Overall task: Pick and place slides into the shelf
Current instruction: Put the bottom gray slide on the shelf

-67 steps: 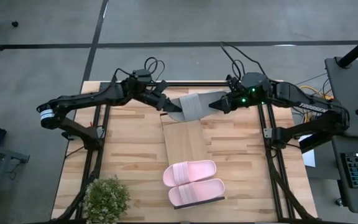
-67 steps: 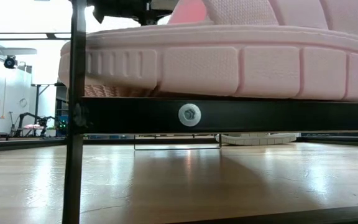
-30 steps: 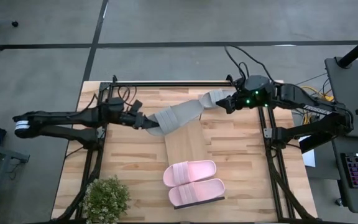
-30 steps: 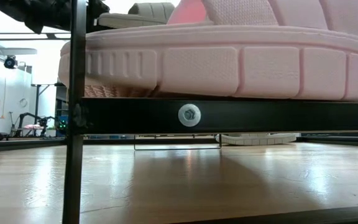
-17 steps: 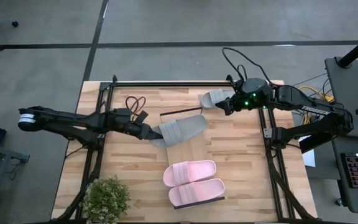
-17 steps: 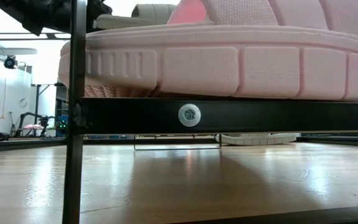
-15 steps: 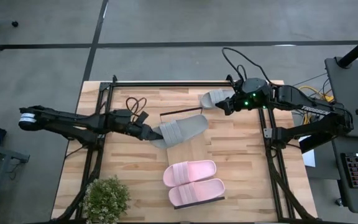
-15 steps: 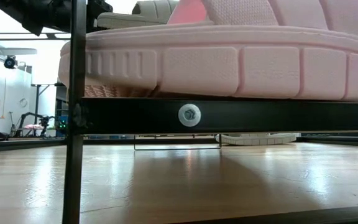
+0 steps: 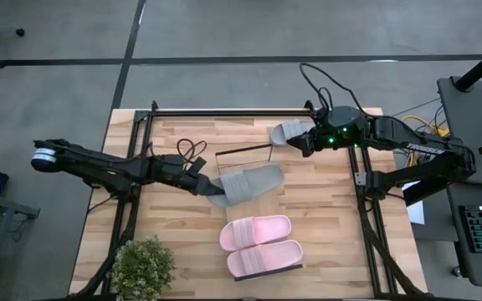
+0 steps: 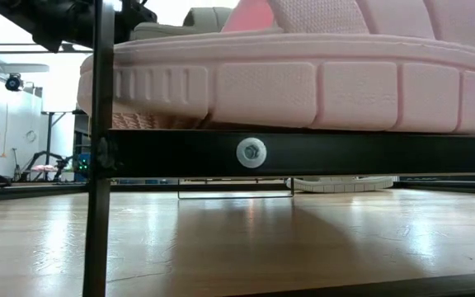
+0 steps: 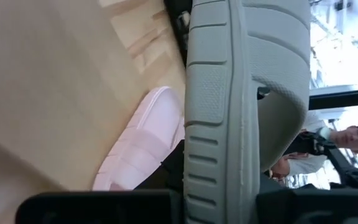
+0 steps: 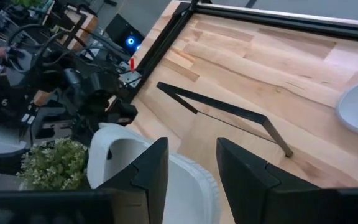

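The shelf (image 9: 252,206) is a narrow light board running from far to near, with a black wire frame (image 9: 245,149) at its far end. The pale pink pair (image 9: 258,231) (image 9: 264,257) lies sole-down on its near end. My left gripper (image 9: 210,186) reaches in from the left, shut on one grey slide (image 9: 247,181) over the middle of the board. The other grey slide (image 9: 284,132) lies on the tabletop beyond the frame. My right gripper (image 9: 300,142) hovers open beside it, apart from it (image 12: 191,168). My left gripper pinches the grey slide by its left end (image 9: 217,189), the sole (image 11: 219,186) between the two fingers. The fingers come in about level from the table's left, along the slide. The slide sticks out rightward over the shelf; whether it touches the board I cannot tell.
A small potted plant (image 9: 143,266) stands at the table's near left corner. Black frame rails (image 9: 128,213) (image 9: 366,209) run along both sides of the tabletop. Bare wood lies right of the shelf (image 9: 325,209). A person (image 11: 353,134) shows in the room beyond.
My left gripper has carried the grey slide from the far part of the table toward the near edge and a little left, so it now hangs over the shelf's middle, nearer the pink pair. My right gripper and the other grey slide have stayed in place.
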`<control>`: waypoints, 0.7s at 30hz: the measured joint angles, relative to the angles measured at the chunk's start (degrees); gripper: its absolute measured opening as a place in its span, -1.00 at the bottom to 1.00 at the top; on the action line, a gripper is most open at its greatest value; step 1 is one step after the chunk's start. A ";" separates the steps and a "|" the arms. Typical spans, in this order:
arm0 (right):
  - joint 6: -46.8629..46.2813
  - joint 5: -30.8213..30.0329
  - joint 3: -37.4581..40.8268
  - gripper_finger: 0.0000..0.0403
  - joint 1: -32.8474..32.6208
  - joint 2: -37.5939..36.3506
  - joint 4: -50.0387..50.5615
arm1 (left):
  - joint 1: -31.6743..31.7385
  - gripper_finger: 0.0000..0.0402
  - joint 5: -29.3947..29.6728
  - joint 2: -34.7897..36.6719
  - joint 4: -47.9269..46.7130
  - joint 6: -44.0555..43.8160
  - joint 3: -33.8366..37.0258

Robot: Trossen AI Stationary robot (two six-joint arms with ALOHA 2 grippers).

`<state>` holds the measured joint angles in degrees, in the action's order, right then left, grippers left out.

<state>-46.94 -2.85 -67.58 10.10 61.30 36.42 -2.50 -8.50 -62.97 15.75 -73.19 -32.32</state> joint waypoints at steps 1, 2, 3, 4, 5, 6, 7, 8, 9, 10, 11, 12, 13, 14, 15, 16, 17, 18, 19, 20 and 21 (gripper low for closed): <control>0.00 -0.02 0.01 -0.36 -0.12 -0.01 0.00 | -0.09 -0.90 0.07 -0.40 1.10 -0.02 0.00; -0.05 -0.02 0.04 -0.36 -0.24 0.01 0.00 | -0.09 -0.90 0.05 -0.81 2.67 0.00 0.00; -0.20 -0.03 0.07 -0.36 -0.34 -0.01 0.03 | -0.09 -0.90 0.05 -1.09 3.85 0.03 0.00; -0.34 -0.03 0.09 -0.35 -0.42 -0.01 0.10 | -0.09 -0.90 0.05 -1.20 4.54 0.00 0.00; -0.42 -0.04 0.09 -0.35 -0.48 -0.01 0.09 | -0.11 -0.90 0.05 -1.32 5.57 -0.02 0.00; -0.42 -0.01 0.10 -0.34 -0.50 -0.01 0.09 | -0.11 -0.90 0.00 -1.47 6.94 0.14 -0.02; -0.42 0.09 0.16 -0.34 -0.50 -0.01 0.12 | -0.09 -0.90 -0.32 -1.44 7.59 0.77 -0.19; -0.42 0.32 0.18 -0.34 -0.50 -0.01 0.22 | -0.09 -0.90 -0.97 -0.98 7.79 1.55 -0.37; -0.44 0.75 0.18 -0.34 -0.48 -0.09 0.23 | -0.10 -0.90 -1.50 -0.60 7.74 2.11 -0.60; -0.39 1.40 0.18 -0.34 -0.45 -0.22 0.24 | -0.09 -0.91 -2.06 -0.28 8.00 2.68 -0.84; -0.28 1.93 0.20 -0.34 -0.45 -0.42 0.24 | -0.06 -0.91 -2.70 0.32 8.14 2.90 -0.92; -0.15 2.52 0.20 -0.34 -0.45 -0.58 0.24 | 0.13 -0.91 -3.57 1.06 7.71 2.91 -0.92; -0.04 2.87 0.20 -0.34 -0.45 -0.87 0.26 | 0.39 -0.91 -4.68 1.66 7.69 2.87 -0.92; 0.07 3.23 0.20 -0.33 -0.45 -1.22 0.43 | 0.60 -0.91 -5.63 2.28 7.63 2.91 -0.92; 0.07 3.70 0.20 -0.32 -0.37 -1.53 0.67 | 0.67 -0.91 -6.62 3.01 7.01 2.99 -0.92; 0.04 4.47 0.20 -0.31 -0.34 -1.76 0.66 | 0.75 -0.91 -7.31 3.64 6.04 2.94 -0.92; 0.00 5.49 0.20 -0.30 -0.32 -2.04 0.52 | 0.87 -0.91 -8.07 4.22 4.90 2.93 -0.92; 0.02 6.76 0.20 -0.29 -0.32 -2.13 0.57 | 1.03 -0.91 -9.19 4.68 3.74 2.93 -0.92; 0.00 7.97 0.20 -0.28 -0.28 -2.15 0.48 | 1.24 -0.91 -10.55 5.10 2.27 2.95 -0.92; -0.16 9.56 0.20 -0.27 -0.34 -2.15 0.40 | 1.55 -0.91 -12.18 5.45 0.23 2.95 -1.05; -0.27 11.30 0.20 -0.26 -0.34 -2.02 0.39 | 1.97 -0.91 -14.10 5.64 -1.85 2.95 -1.42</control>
<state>-47.20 8.45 -67.37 9.76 59.29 36.82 -0.53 -22.60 -57.33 13.90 -70.24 -33.74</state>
